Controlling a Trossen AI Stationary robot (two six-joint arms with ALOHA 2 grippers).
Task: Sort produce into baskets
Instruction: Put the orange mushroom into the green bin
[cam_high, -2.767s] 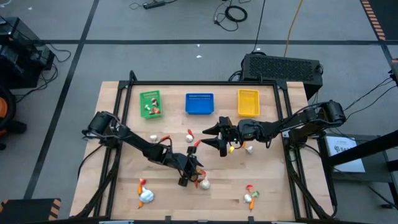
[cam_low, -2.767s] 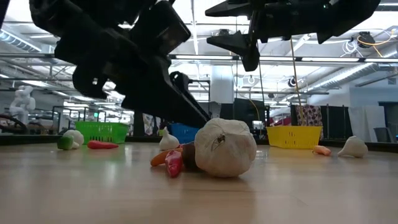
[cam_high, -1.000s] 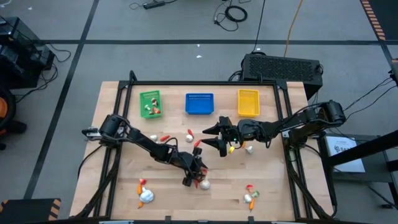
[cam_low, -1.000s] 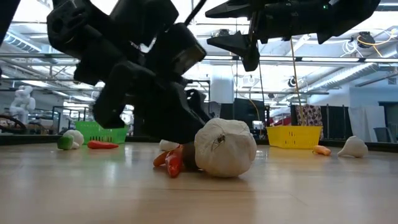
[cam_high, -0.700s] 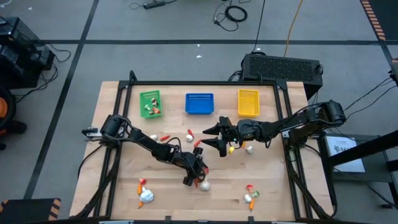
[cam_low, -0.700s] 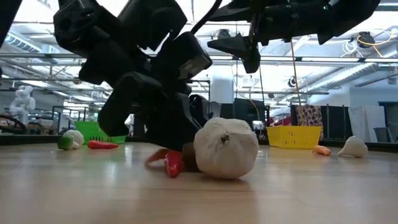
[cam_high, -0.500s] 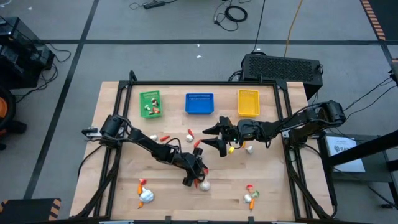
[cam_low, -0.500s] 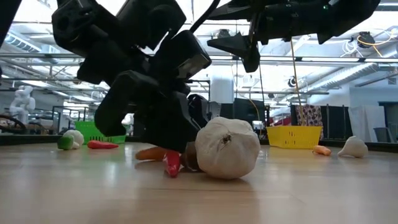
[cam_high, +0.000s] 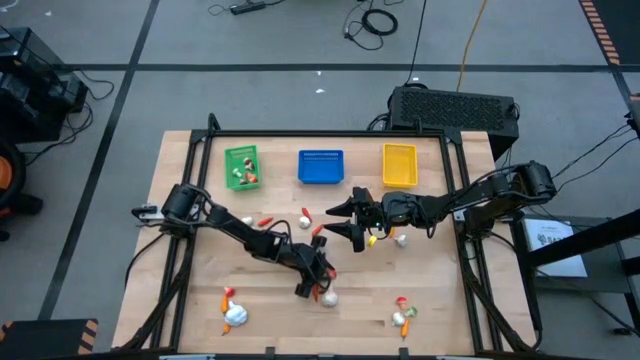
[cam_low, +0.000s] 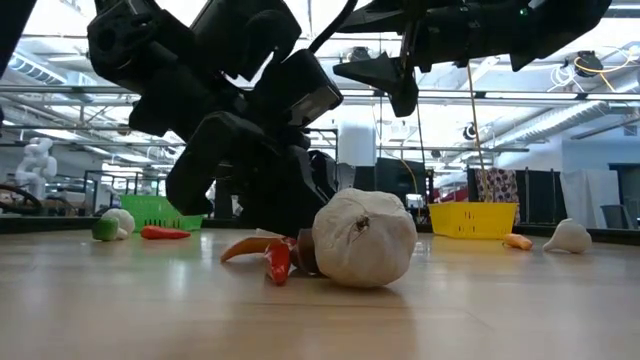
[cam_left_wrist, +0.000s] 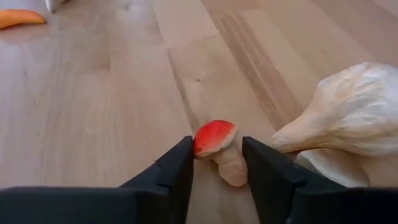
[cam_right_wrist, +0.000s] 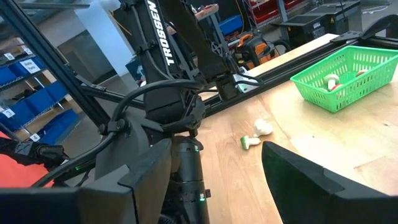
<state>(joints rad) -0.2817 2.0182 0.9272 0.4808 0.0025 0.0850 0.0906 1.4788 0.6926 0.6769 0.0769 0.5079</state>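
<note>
- Closest to the table's front edge, a white bulb with an orange piece beside it (cam_high: 231, 310) lies at the front left, and a small cluster of red, green and white bits (cam_high: 403, 316) lies at the front right.
- Just behind these, the left gripper (cam_left_wrist: 216, 160) is down at the tabletop near the front middle, its two fingers (cam_left_wrist: 176, 167) set on either side of a small mushroom with a red cap (cam_left_wrist: 216, 139); whether they are actually pinching it cannot be told.
- Right beside that mushroom lies a large garlic bulb (cam_low: 363, 239), with a red pepper (cam_low: 277, 262) and an orange pepper (cam_low: 247, 247) against it.
- Farther back, the right gripper (cam_high: 338, 219) hangs over the middle of the table, its fingers spread wide and empty.
- Below and around it lie a yellow-orange piece and a white bulb (cam_high: 401, 238), a white piece (cam_high: 305, 217) and a red pepper (cam_high: 265, 221).
- Along the far edge stand the green basket (cam_high: 241, 167) with a few pieces inside, the blue basket (cam_high: 321, 167) and the yellow basket (cam_high: 399, 165).
</note>
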